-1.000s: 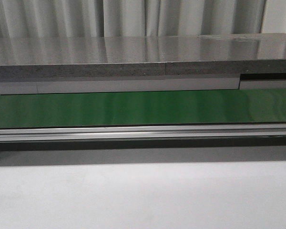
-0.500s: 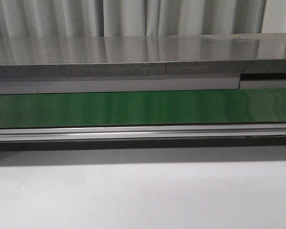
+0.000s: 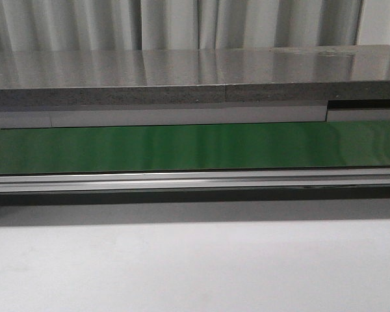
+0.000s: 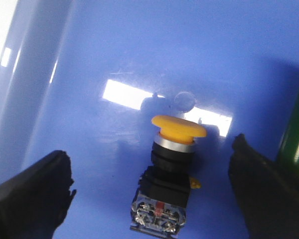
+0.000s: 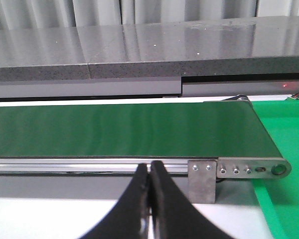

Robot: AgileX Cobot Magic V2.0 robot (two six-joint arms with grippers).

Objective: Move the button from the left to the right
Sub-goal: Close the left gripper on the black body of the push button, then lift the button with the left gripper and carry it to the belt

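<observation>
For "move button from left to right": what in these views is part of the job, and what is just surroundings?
Part of the job:
- button, lying on a blue surface
- left pincer, open, fingers either side of it, not touching
- right pincer, shut, empty

Surroundings:
- green conveyor belt
- grey counter
- curtain

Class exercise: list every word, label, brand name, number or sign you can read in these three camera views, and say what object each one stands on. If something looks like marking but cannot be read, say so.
No readable text in any view.
The button: small red and blue marks at the terminal end of its black body, too blurred to read as letters or numbers.
Yellow cap: blank.
Blue surface beneath it: only glare patches.
Green conveyor belt, its metal end bracket and the grey counter: no lettering visible.
</observation>
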